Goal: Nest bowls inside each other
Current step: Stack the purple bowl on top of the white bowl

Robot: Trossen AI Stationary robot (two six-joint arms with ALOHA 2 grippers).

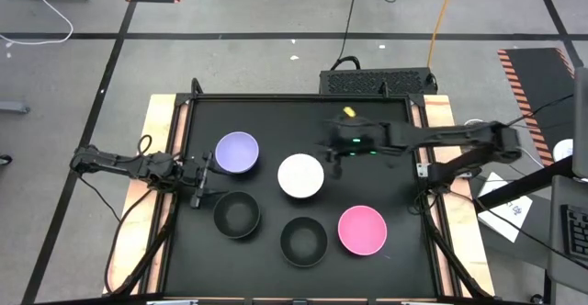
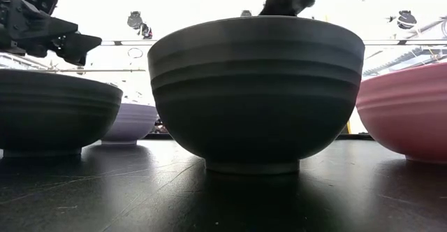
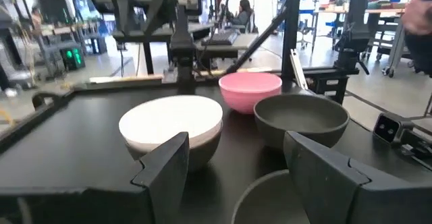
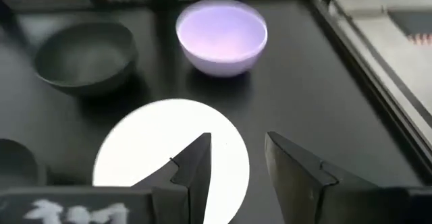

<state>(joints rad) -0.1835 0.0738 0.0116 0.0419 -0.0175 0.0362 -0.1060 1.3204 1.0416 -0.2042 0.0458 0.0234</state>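
Five bowls show on the black table in the high view: the lavender bowl (image 1: 237, 152), the white bowl (image 1: 300, 175), two black bowls (image 1: 237, 215) (image 1: 303, 240) and the pink bowl (image 1: 362, 230). In the left wrist view the white bowl (image 3: 169, 119) sits inside a dark bowl (image 3: 206, 153). My left gripper (image 1: 203, 178) is open near the table's left edge, between the lavender bowl and the left black bowl. My right gripper (image 1: 330, 156) is open above the white bowl's right rim (image 4: 233, 150), one finger over the bowl and one outside it.
The table has a raised rim (image 1: 180, 112) with wooden boards on both sides. A small yellow part shows on my right arm. Bare table surface lies along the far side and in the near right corner. People and workbenches show in the room beyond.
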